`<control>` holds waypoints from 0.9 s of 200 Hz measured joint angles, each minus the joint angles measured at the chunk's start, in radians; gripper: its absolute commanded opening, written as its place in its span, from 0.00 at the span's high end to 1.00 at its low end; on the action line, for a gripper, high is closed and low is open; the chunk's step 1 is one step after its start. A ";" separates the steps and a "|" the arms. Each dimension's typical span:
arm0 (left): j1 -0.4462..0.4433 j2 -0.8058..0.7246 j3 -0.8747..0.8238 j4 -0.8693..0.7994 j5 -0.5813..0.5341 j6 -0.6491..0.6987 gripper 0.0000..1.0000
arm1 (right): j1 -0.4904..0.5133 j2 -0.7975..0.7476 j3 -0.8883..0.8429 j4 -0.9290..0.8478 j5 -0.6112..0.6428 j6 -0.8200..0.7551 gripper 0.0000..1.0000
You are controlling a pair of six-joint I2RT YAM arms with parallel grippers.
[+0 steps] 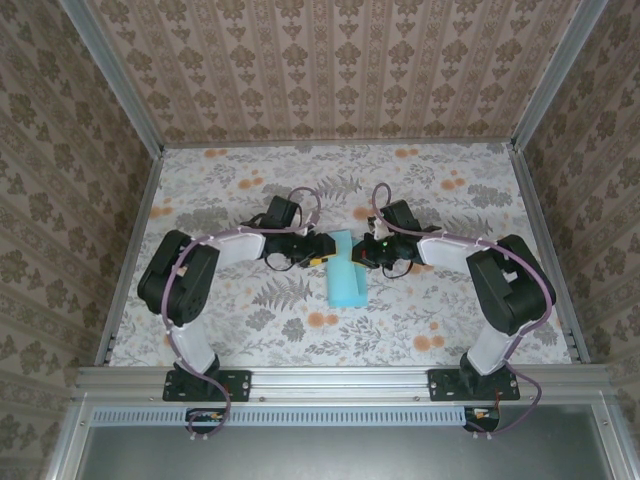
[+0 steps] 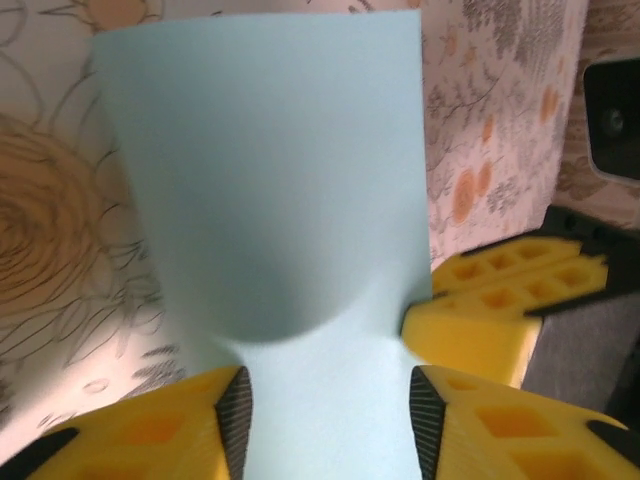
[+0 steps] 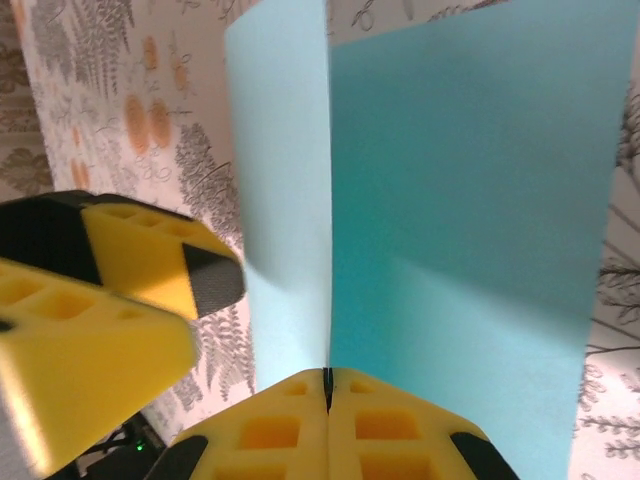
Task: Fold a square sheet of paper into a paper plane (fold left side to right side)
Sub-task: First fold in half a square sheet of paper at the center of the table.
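Observation:
The light blue square sheet of paper (image 1: 345,275) lies mid-table, bent over on itself, between both grippers. My right gripper (image 1: 366,252) is shut on the paper's far end. In the right wrist view its yellow fingers meet (image 3: 327,378), and the sheet (image 3: 460,220) stands up out of the seam as two layers. My left gripper (image 1: 322,252) is at the same end from the left. In the left wrist view its jaws (image 2: 330,400) stand apart, with the curved sheet (image 2: 270,180) running between the dark pads (image 2: 236,410).
The floral tablecloth (image 1: 250,320) covers the table, which is walled by patterned panels on three sides. A metal rail (image 1: 340,380) runs along the near edge at the arm bases. The two grippers' fingers sit close together over the paper's far end.

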 measured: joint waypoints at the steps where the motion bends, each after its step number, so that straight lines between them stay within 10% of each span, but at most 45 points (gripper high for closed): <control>1: 0.000 -0.003 0.000 -0.005 -0.002 0.001 0.47 | 0.000 0.000 0.000 0.000 0.000 0.000 0.98; 98: -0.062 0.016 0.060 -0.170 -0.123 0.059 0.37 | 0.006 0.034 0.010 -0.077 0.110 -0.042 0.97; 180: -0.095 0.092 0.115 -0.217 -0.185 0.050 0.49 | 0.009 0.039 0.015 -0.101 0.126 -0.050 0.92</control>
